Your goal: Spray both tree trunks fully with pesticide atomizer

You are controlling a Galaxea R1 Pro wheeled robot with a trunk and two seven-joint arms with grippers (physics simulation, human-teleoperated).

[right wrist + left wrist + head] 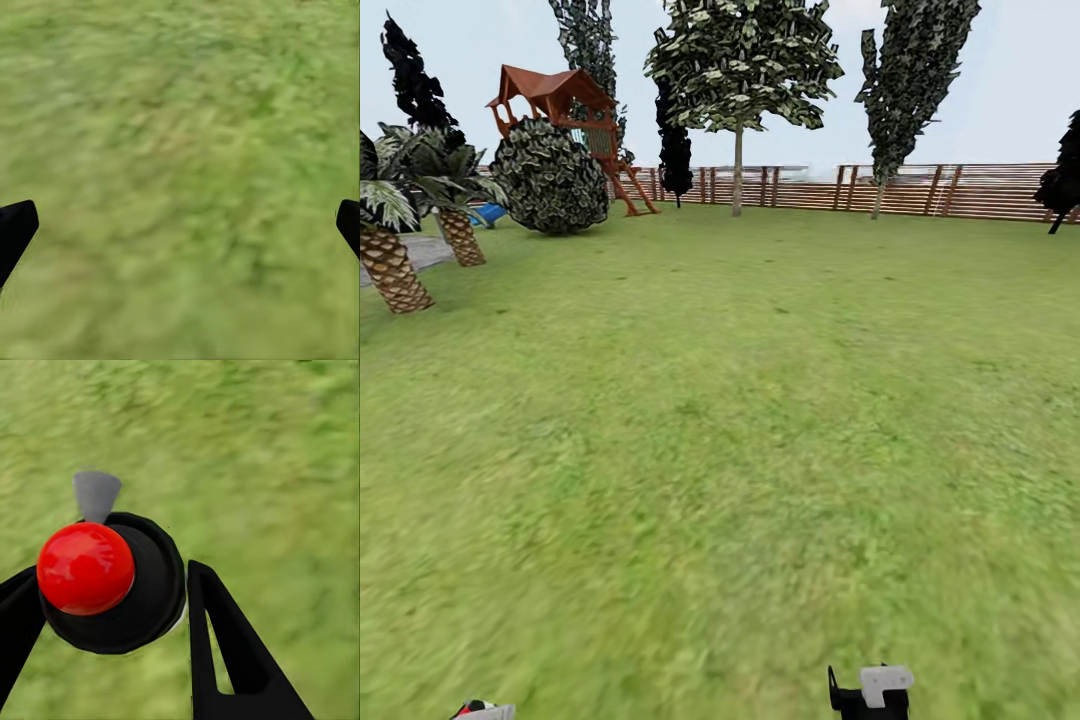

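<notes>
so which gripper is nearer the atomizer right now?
Left. The left gripper has its fingers on either side of the atomizer, red cap up. The right gripper is open over bare grass, apart from it.

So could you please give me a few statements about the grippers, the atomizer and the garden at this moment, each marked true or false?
1. The left gripper holds the pesticide atomizer, whose top is red. True.
2. The right gripper is shut on a tool. False: its fingers stand wide apart over bare grass.
3. A wooden fence runs along the far edge of the lawn. True.
4. The play tower has a blue roof. False: the roof is reddish brown.
5. A palm stands at the head view's left. True.
</notes>
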